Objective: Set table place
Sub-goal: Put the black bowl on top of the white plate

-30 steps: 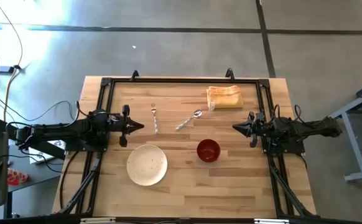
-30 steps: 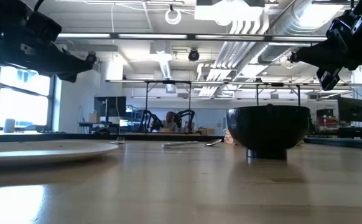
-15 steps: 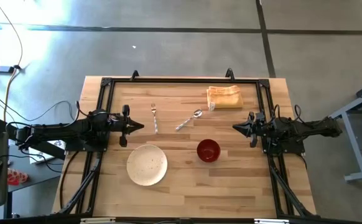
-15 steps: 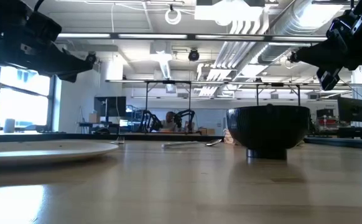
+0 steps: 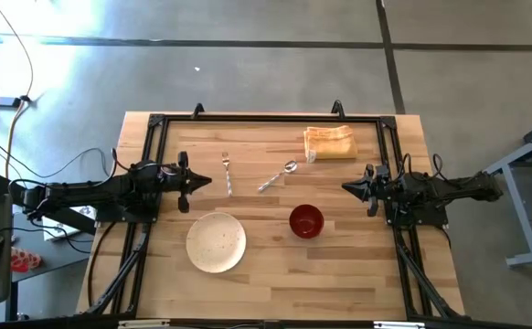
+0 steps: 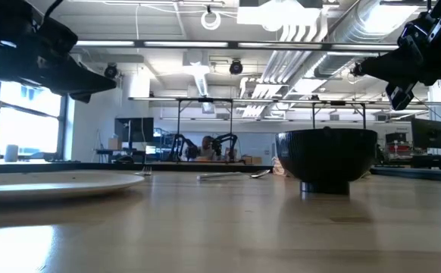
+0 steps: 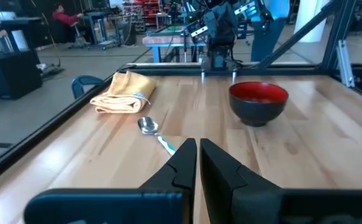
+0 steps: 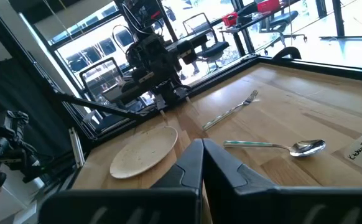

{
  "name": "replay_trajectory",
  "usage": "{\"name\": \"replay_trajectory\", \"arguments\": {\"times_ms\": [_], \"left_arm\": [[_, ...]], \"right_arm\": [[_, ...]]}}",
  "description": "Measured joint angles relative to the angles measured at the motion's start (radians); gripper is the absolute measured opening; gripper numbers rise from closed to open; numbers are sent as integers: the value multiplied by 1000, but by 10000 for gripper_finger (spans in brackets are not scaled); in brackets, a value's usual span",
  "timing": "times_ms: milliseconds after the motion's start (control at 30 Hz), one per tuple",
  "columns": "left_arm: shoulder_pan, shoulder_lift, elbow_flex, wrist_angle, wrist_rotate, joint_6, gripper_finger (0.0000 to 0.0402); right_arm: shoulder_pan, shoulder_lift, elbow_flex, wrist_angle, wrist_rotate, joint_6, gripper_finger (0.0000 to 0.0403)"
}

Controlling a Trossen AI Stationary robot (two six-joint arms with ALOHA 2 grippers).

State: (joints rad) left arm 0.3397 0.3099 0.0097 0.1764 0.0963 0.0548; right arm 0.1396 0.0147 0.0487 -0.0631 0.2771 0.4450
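Four place-setting pieces lay apart on the table [image 5: 339,274].

The plate [image 5: 216,242], round, cream and speckled, lay flat at near left, with the smaller glossy red bowl [image 5: 306,221] upright to its right, well apart. Farther back, the thin silver fork [image 5: 227,173] lay straight, pointing near to far, beyond the plate. The silver spoon [image 5: 277,175] lay slantwise right of it, its bowl end at far right.

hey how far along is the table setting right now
Done: nothing looks arranged. The plate, red bowl, fork and spoon lie scattered on the table.
In hand: nothing; left gripper and right gripper are shut and empty.
Left: gathering all four together.
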Motion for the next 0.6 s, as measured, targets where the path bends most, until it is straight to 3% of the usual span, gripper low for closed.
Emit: {"name": "replay_trajectory", "arguments": {"times_ms": [200,367,600], "left_arm": [[0,0,0,4,-31,-26,12],[0,0,0,62,-95,-154,12],[0,6,42,123,-236,-165,2]], "right_arm": [[0,0,0,0,0,0,0],[0,0,0,2,9,-5,0],[-2,0,0,132,231,108,0]]}}
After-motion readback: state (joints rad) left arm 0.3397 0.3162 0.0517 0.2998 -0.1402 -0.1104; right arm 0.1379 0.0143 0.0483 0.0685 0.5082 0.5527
